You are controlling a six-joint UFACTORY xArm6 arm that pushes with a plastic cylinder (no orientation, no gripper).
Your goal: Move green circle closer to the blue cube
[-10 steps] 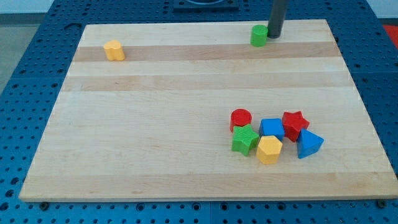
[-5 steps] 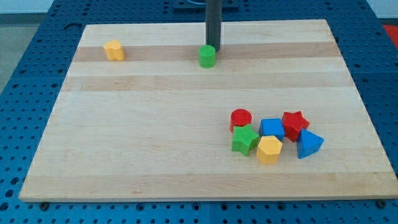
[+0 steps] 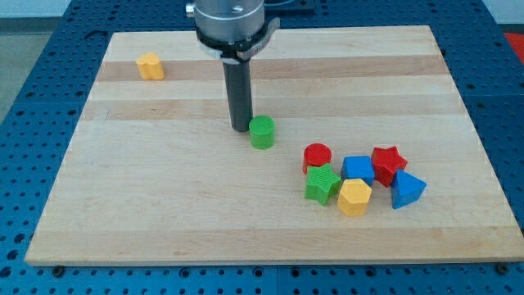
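The green circle [image 3: 262,131] is a small green cylinder standing near the middle of the wooden board [image 3: 164,188]. My tip [image 3: 241,128] rests on the board just to its left, touching or nearly touching it. The blue cube [image 3: 358,169] sits to the lower right, inside a tight cluster of blocks. A clear gap of bare wood lies between the green circle and that cluster.
Around the blue cube are a red cylinder [image 3: 318,156], a red star [image 3: 388,161], a blue triangle [image 3: 407,190], a yellow hexagon [image 3: 354,197] and a green star-like block [image 3: 323,183]. A yellow block [image 3: 150,66] stands alone at the upper left.
The green circle has slid from the board's top edge leftward and then down toward the middle. My tip moved with it and now stands at its left side.
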